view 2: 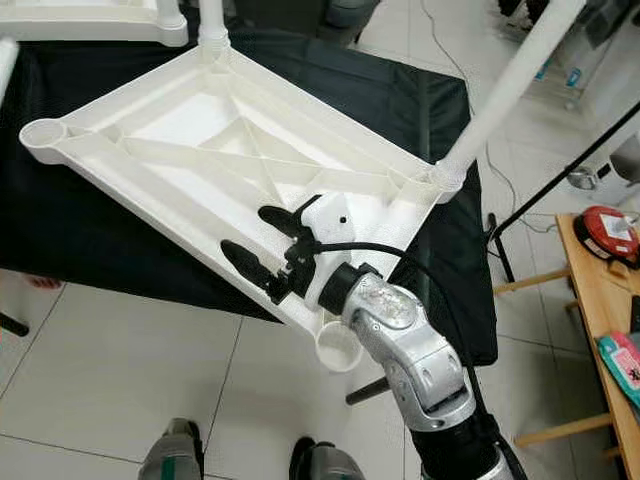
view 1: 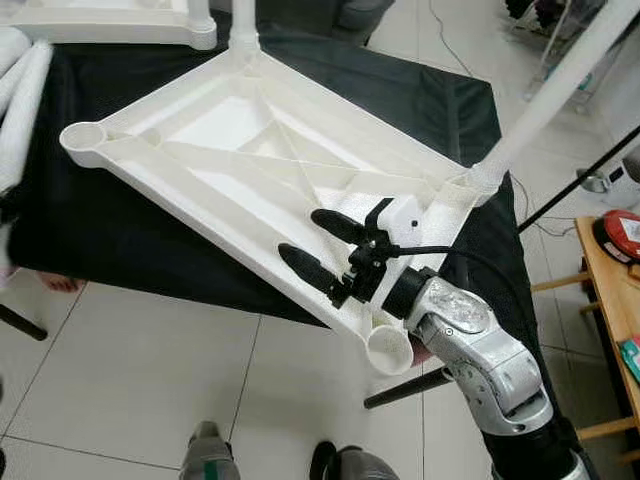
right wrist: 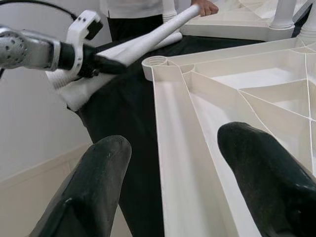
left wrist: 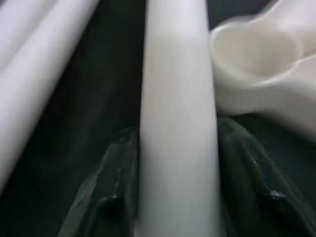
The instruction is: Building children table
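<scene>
White tabletop [view 1: 250,150] is laid upside down on black cloth [view 1: 120,230], two legs already fitted. L gripper [right wrist: 98,63], seen from R wrist view off tabletop's far-left corner socket [right wrist: 157,63], is clamped round a loose table leg [left wrist: 177,128]. R gripper [view 1: 325,250] is held open over tabletop's near rim. No writing legible.

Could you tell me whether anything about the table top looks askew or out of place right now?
Yes. The upturned white table top overhangs the black-draped surface: its near corner socket juts past the edge over the floor, beside the open right gripper.
</scene>
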You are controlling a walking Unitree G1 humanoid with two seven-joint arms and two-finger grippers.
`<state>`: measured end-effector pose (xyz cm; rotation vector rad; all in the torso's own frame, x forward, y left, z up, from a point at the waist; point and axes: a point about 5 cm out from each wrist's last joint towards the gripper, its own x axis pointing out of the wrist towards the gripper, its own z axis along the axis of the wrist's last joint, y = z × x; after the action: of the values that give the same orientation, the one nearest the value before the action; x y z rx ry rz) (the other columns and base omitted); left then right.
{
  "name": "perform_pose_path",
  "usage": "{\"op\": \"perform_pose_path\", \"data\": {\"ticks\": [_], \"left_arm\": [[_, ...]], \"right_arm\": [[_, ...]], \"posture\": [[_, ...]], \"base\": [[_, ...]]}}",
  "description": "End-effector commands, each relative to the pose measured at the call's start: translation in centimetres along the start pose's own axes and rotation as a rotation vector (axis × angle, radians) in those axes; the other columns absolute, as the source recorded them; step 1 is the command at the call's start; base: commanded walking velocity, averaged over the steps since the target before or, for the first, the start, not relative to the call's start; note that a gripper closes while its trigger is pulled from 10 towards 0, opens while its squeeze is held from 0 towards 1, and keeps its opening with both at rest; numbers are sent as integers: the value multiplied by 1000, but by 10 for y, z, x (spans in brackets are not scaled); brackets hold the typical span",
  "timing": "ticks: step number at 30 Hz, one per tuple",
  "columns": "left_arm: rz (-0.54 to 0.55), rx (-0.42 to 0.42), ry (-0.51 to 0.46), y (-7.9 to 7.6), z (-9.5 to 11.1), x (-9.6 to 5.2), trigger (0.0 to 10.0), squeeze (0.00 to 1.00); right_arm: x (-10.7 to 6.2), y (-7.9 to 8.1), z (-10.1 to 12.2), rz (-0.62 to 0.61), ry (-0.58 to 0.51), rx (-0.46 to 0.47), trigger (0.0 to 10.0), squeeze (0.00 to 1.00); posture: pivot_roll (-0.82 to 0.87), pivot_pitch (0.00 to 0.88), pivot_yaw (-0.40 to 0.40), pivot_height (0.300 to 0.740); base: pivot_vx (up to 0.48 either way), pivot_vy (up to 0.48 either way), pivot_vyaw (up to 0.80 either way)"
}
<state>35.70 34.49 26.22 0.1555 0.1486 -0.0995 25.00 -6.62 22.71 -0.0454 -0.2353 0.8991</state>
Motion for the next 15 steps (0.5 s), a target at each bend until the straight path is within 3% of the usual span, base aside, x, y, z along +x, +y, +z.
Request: {"op": "perform_pose_path", "data": {"ticks": [1,3,5,6,8,9,12,14,15], "left_arm": [[-211,2,-180,-24,34,2,10000,0],[-227,-2,-215,-31,39,3,10000,0],[-315,26,-292,-58,51,3,10000,0],[-315,26,-292,-58,51,3,10000,0],[-386,31,-349,-80,60,1,10000,0],[-386,31,-349,-80,60,1,10000,0],[-498,77,-467,-121,78,-9,10000,0],[-525,93,-511,-135,82,-12,10000,0],[-525,93,-511,-135,82,-12,10000,0]], "right_arm": [[-1,-10,0,-63,-8,9,10000,0],[0,-11,0,-75,-14,11,10000,0],[2,-16,3,-117,-40,30,10000,0],[2,-16,3,-117,-40,30,10000,0],[3,-19,6,-148,-62,52,10000,0],[3,-19,6,-148,-62,52,10000,0],[3,-27,14,-208,-126,124,10000,0],[1,-30,18,-238,-159,160,10000,0],[1,-30,18,-238,-159,160,10000,0]], "posture": [[203,191,-107,740],[206,187,-104,740],[208,179,-100,740],[208,179,-100,740],[207,167,-94,740],[207,167,-94,740],[207,148,-82,740],[209,143,-78,740],[209,143,-78,740]], "base": [[0,0,0],[0,0,0],[0,0,0],[0,0,0],[0,0,0],[0,0,0],[0,0,0],[0,0,0],[0,0,0]]}}
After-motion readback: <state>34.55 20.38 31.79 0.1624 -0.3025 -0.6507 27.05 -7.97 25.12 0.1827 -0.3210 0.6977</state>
